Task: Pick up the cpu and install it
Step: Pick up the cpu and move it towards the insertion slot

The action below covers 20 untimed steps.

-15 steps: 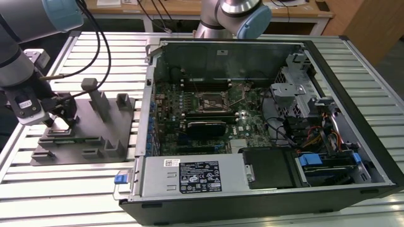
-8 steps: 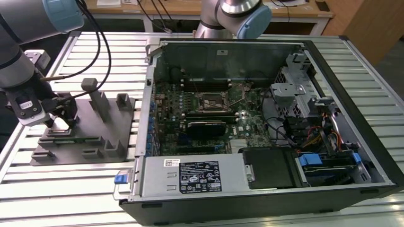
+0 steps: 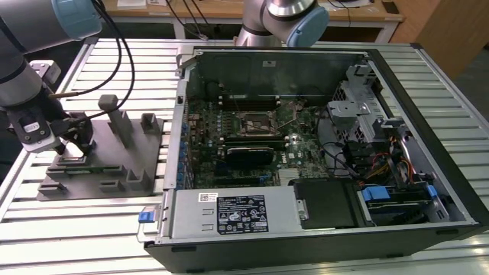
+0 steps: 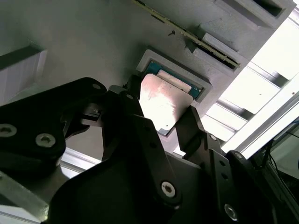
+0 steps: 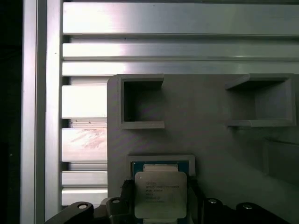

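1. The fingers (image 4: 189,128) are closed narrowly on two opposite edges of the cpu (image 4: 164,99), which is gripped between them, its pale metal top seen in both wrist views.
2. The cpu sits flat in a square recess (image 5: 161,162) in the grey fixture (image 5: 210,107).
3. In the exterior view, the gripper (image 3: 70,150) is seen low over the fixture on the slatted table (image 3: 114,63), at the exterior view's left, well apart from the open computer case (image 3: 397,74).
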{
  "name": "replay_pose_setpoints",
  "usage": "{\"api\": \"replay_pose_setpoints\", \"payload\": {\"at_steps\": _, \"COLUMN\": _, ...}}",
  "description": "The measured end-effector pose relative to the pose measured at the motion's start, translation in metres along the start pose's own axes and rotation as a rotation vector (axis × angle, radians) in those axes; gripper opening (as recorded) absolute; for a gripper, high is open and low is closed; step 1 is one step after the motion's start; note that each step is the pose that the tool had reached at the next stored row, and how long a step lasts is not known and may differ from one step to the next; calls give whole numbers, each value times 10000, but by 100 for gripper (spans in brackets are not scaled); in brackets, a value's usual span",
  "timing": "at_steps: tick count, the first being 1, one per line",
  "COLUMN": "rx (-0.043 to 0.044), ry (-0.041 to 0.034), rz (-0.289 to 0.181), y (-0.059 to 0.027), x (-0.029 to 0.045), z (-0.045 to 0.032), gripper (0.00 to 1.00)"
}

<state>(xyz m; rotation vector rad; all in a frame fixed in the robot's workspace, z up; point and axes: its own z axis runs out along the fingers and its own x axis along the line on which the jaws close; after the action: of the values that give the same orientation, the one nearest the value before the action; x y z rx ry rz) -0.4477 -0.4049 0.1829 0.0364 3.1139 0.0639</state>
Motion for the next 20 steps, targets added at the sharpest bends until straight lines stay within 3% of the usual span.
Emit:
{"api": "replay_pose_setpoints", "payload": {"at_steps": 4, "rx": -1, "ry": -1, "rz": 0, "y": 0, "x": 0, "z": 1, "gripper": 54}}
{"api": "replay_pose_setpoints", "payload": {"at_steps": 5, "rx": 0, "ry": -1, "rz": 0, "y": 7, "x": -5, "z": -178, "gripper": 54}}
{"api": "replay_pose_setpoints", "payload": {"at_steps": 20, "rx": 0, "ry": -1, "rz": 0, "y": 27, "x": -17, "z": -645, "gripper": 54}}
